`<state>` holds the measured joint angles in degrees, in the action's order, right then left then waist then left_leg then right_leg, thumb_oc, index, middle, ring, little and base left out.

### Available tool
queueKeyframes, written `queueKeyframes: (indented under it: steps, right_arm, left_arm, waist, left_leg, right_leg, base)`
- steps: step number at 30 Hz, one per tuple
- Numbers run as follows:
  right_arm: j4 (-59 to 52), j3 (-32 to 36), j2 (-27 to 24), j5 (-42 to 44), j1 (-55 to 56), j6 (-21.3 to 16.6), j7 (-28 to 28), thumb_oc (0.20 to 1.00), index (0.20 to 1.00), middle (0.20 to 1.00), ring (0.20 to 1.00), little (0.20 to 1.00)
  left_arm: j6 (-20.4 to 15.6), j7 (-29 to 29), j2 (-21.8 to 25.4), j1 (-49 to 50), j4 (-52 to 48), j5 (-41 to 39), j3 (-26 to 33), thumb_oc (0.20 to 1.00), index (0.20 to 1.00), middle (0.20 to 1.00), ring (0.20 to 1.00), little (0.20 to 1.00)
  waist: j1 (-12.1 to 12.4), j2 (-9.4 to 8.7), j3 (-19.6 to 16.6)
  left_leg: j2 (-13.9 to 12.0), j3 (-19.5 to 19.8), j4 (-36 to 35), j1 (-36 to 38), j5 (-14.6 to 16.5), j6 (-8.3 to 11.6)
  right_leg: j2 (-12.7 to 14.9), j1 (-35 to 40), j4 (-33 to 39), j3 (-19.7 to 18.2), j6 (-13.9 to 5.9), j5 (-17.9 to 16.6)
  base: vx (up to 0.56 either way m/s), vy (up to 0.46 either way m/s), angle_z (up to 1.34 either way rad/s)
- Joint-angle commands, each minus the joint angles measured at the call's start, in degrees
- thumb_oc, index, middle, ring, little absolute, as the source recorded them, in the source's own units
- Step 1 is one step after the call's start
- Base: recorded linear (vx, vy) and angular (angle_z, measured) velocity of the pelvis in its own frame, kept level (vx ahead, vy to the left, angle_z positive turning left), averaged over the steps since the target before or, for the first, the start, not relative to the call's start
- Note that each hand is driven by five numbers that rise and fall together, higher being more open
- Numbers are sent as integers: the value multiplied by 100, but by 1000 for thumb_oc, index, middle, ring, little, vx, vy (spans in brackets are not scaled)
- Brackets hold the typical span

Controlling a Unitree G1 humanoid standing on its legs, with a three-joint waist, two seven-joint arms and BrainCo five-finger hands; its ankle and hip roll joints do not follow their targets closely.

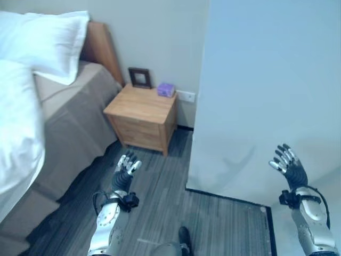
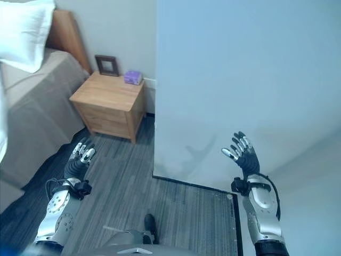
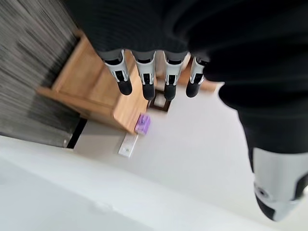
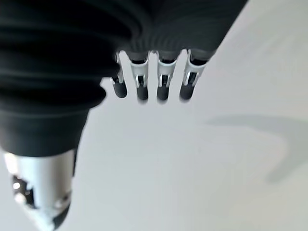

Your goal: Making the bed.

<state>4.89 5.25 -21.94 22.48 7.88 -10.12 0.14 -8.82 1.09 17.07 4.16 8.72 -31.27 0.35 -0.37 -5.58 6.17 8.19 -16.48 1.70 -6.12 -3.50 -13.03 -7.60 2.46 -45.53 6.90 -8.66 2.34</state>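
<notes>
Both are empty and spread: the left robot hand (image 1: 127, 166) over the floor, the right robot hand (image 1: 287, 164) before the wall. The bed (image 1: 69, 117), with its rumpled white duvet (image 1: 16, 133), lies off left, untouched; I reckon the robot must turn and approach it.

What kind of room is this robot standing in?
Most likely a bedroom: a bed with a white pillow and a wooden nightstand beside it carrying a small picture frame.
</notes>
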Motion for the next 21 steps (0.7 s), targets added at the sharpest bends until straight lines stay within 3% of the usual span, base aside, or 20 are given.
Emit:
queueKeyframes:
  steps: [1,2,4,7,8,10,11,13,14,18,21]
  right_arm:
    - [-166,233,-116,-117,-337,-289,70,1000,1000,1000,1000,1000]
    - [-166,235,-117,-115,-340,-290,72,1000,1000,1000,1000,1000]
    - [-138,364,-156,-48,-196,-284,70,1000,1000,1000,1000,1000]
    - [-62,517,-195,113,-2,-312,96,1000,1000,1000,1000,1000]
    - [-61,536,-208,119,30,-303,108,1000,1000,1000,1000,1000]
    - [-80,522,-216,143,43,-297,139,1000,1000,1000,1000,1000]
    - [-107,428,-228,161,-31,-294,193,1000,1000,1000,1000,1000]
    - [-167,304,-214,133,-71,-261,223,1000,1000,1000,1000,1000]
    - [-145,187,-220,181,-237,-261,257,1000,1000,1000,1000,1000]
    - [-141,51,-271,285,-360,-238,344,1000,1000,1000,1000,1000]
    - [-196,65,-356,286,-344,-248,343,1000,1000,1000,1000,1000]
  left_arm:
    - [-424,60,317,-588,-289,17,23,1000,1000,1000,1000,1000]
    - [-424,60,317,-594,-287,15,23,1000,1000,1000,1000,1000]
    - [-407,-48,325,-748,-272,-84,-190,1000,1000,1000,1000,1000]
    - [-368,-171,309,-961,-133,-82,-610,1000,1000,1000,1000,1000]
    - [-347,-225,304,-932,-133,-51,-686,1000,1000,1000,1000,1000]
    - [-334,-284,321,-883,-112,-34,-704,1000,1000,1000,1000,1000]
    - [-305,-358,350,-661,-68,-64,-638,1000,1000,1000,1000,1000]
    - [-285,-318,400,-461,24,-36,-487,1000,1000,1000,1000,1000]
    - [-248,-308,394,-238,10,-115,-298,1000,1000,1000,1000,1000]
    - [-230,-287,409,87,-40,-165,-50,1000,1000,1000,1000,1000]
    - [-242,-296,418,126,-96,-210,-36,1000,1000,1000,1000,1000]
  waist:
    - [-354,377,298]
    - [-372,388,298]
    - [-523,445,284]
    - [-759,384,266]
    - [-734,360,247]
    - [-718,323,236]
    - [-581,254,258]
    - [-406,180,255]
    - [-270,161,262]
    - [-111,141,258]
    - [-76,121,378]
  left_leg:
    - [-679,727,-412,643,-71,1016]
    - [-691,748,-409,629,-84,1020]
    - [-611,1167,-305,744,56,1073]
    - [-374,2019,-304,776,85,1180]
    - [-337,2217,-349,780,62,1196]
    - [-303,2403,-345,758,38,1201]
    - [-281,2612,-276,701,27,1250]
    - [-289,2634,-216,612,56,1264]
    - [-284,2718,-115,468,42,1307]
    - [-315,2992,-72,281,-88,1419]
    - [-260,3198,145,20,-153,1513]
  right_leg:
    - [531,-1146,1147,-1346,201,-438]
    - [525,-1143,1170,-1321,207,-460]
    - [712,-1121,1941,-1496,386,-252]
    - [540,-862,2993,-2385,272,-276]
    - [546,-787,3107,-2443,238,-360]
    - [539,-715,3188,-2441,236,-394]
    - [538,-643,3205,-2259,256,-376]
    - [598,-513,3523,-1929,349,-156]
    - [591,-306,3999,-1855,387,-119]
    - [543,-142,4388,-1751,497,-204]
    - [512,-205,4291,-1621,616,-154]
  base:
    - [240,-33,161]
    - [385,-66,177]
    - [268,-94,143]
    - [214,-136,276]
    - [134,-172,111]
    - [67,-158,157]
    - [17,-213,135]
    - [-39,-295,53]
    - [-81,-224,38]
    - [-68,-234,30]
    - [-120,-139,71]
